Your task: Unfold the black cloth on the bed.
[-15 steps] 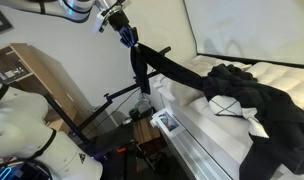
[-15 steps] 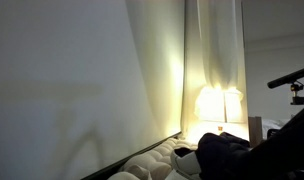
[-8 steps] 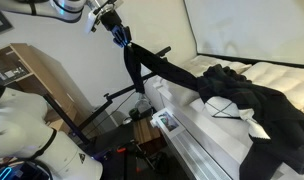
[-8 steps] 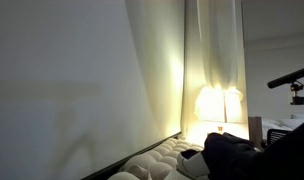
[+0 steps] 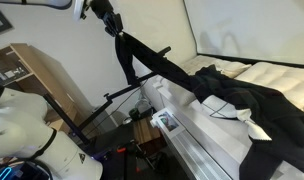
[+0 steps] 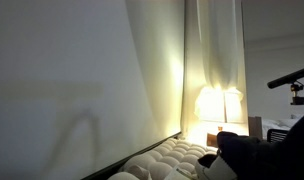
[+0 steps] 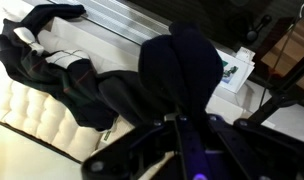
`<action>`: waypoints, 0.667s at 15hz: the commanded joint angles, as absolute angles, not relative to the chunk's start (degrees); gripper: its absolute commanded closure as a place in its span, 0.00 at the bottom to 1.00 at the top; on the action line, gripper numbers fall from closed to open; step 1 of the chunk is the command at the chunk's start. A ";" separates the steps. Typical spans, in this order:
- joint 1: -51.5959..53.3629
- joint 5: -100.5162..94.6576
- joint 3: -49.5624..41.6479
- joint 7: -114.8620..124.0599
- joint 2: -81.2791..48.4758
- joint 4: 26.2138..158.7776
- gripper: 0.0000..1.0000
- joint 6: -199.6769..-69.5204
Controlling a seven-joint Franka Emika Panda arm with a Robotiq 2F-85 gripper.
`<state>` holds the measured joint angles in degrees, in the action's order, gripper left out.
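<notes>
Black cloth partly drawn out
The gripper (image 5: 116, 28), clamped on one end of the black cloth (image 5: 242, 100), holds it high beside the bed (image 5: 282, 72); the rest lies bunched.

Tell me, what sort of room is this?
Probably a bedroom: a quilted bed with a black cloth partly on it, long curtains, and a glowing lamp.

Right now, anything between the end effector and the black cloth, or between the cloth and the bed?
No. The end effector is shut on the black cloth, with one end lifted beyond the edge of the bed. The black tripod and a small wooden table stand below that hanging stretch; it might snag.
</notes>
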<state>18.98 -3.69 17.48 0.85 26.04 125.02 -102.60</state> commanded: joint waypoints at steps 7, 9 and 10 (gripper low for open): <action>20.03 -3.86 28.47 12.49 22.68 114.32 0.94 -94.41; 20.30 -3.80 29.41 12.88 22.35 114.36 0.94 -94.60; 20.38 -4.07 29.71 12.88 22.34 114.59 0.94 -94.87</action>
<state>19.57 -3.73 29.16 11.63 23.97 117.11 -96.88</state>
